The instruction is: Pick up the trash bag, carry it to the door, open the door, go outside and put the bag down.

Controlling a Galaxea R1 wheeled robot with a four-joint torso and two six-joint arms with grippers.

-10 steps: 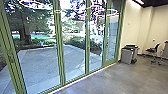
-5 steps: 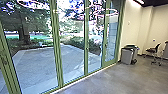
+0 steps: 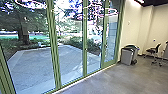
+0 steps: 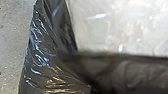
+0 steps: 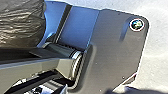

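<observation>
Dark, shiny plastic of the trash bag (image 4: 40,60) fills much of the left wrist view, wrinkled and close to the camera, with grey floor beside it. In the right wrist view a bulging part of the trash bag (image 5: 21,23) lies next to the robot's own base plate and jointed bar. Green-framed glass doors (image 3: 53,47) stand upright in the head view, with a paved yard behind the glass. How my grippers' fingers stand cannot be made out.
A grey bin (image 3: 127,55) stands by the wall at the right end of the glass, with an office chair (image 3: 153,51) farther right. Outside, a tree (image 3: 24,31) and bushes border the paving (image 3: 37,65).
The head view has shifted a little: the door frames at the left now appear farther left, and the bin shows slightly lower. The camera has moved with the robot.
</observation>
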